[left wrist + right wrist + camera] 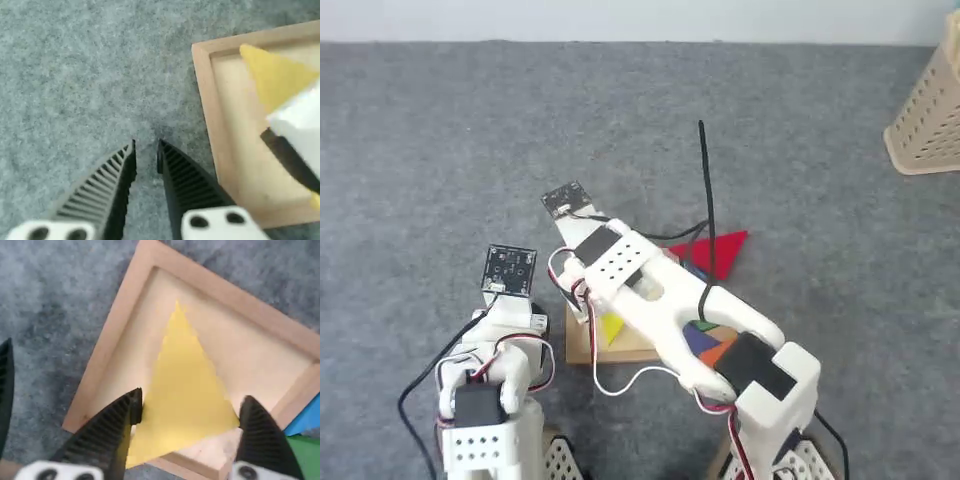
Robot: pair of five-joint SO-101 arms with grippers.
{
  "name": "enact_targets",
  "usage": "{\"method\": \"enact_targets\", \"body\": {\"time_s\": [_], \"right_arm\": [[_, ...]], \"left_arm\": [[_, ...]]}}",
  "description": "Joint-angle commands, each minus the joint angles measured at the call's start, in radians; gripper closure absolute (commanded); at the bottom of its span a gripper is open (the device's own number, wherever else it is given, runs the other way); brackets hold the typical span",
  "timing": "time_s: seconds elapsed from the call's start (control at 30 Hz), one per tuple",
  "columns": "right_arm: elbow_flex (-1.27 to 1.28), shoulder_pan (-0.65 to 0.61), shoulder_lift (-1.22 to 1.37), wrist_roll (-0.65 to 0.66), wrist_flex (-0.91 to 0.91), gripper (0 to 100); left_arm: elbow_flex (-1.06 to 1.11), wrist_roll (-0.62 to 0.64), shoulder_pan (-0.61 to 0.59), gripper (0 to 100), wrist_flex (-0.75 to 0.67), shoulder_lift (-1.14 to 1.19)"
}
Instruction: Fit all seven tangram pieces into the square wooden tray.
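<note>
– Grey, carpet-like covering runs across the whole worktop (470, 120). Where does the piece sit?

– The yellow triangle (185, 365) is held above the square wooden tray (125, 315), one point aimed into a corner and its wide end toward the near rim. The right hand (192, 396) holds it with its fingers spread wide, one on each side of that wide end.

– And the other arm?

– The left hand (146, 145) is over bare covering just beside the tray's outer edge, fingers barely apart with nothing between them.

– How would you expect the triangle to handle?

– It looks like a thin, stiff, painted slab: light, rigid, not fragile, but probably smooth enough to slide. It offers little height, so I pinch it across two straight edges, near the wide end, rather than at a tip, where it could twist out.

– Anything crowding it?

– A blue piece (307, 415) and a green piece (305, 455) sit just outside the tray's right-hand rim, and a red triangle (725, 250) pokes out past the arm. The rim near the wide end leaves a finger little room for setting the triangle down.
</note>
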Motion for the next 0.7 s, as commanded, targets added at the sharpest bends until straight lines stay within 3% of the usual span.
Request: {"method": "enact_targets", "body": {"time_s": [0.0, 0.23, 0.4, 0.53, 0.67], "right_arm": [[-0.052, 0.016, -0.024, 0.015, -0.002, 61.0], [-0.044, 0.044, -0.03, 0.06, 0.012, 63.5], [-0.046, 0.185, -0.035, 0.218, 0.053, 72.6], [-0.044, 0.266, -0.036, 0.236, 0.051, 83.1], [-0.04, 0.292, -0.036, 0.262, 0.045, 85.5]], "left_arm": [[-0.008, 0.008, 0.002, 93, 0.0, -0.021], [-0.008, 0.008, 0.002, 93, 0.0, -0.021], [-0.008, 0.008, 0.002, 93, 0.0, -0.021], [-0.008, 0.008, 0.002, 93, 0.0, -0.021], [-0.008, 0.008, 0.002, 93, 0.0, -0.021]]}}
